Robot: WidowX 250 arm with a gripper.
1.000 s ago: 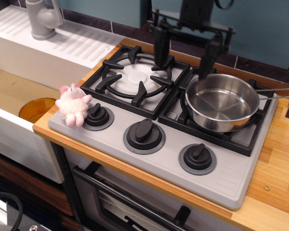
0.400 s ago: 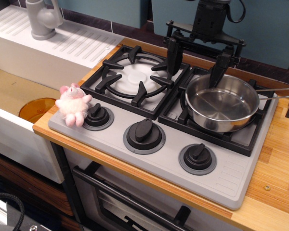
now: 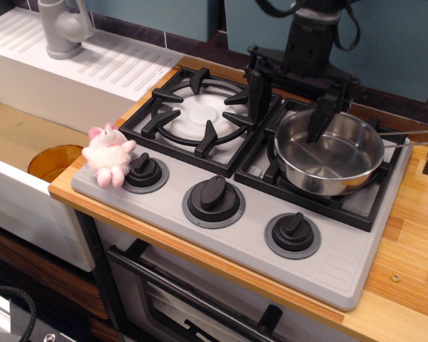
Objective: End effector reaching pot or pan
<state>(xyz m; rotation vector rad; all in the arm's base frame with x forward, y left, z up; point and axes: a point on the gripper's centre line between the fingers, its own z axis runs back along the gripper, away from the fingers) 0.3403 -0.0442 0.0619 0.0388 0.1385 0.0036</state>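
Observation:
A round shiny steel pan [image 3: 329,153] sits on the right burner of the toy stove, its thin handle [image 3: 411,133] pointing right. My black gripper [image 3: 288,120] hangs over the pan's back left rim. It is open: one finger [image 3: 257,96] stands outside the rim over the grate, the other finger [image 3: 319,120] dips inside the pan. It holds nothing.
The left burner grate [image 3: 200,117] is bare. Three black knobs [image 3: 214,196] line the grey stove front. A pink plush toy [image 3: 107,155] lies by the left knob. A sink with a grey faucet [image 3: 63,28] and an orange bowl [image 3: 53,160] are to the left.
My gripper has moved right and down from behind the stove, so one finger now reaches inside the pan. The pan has not moved.

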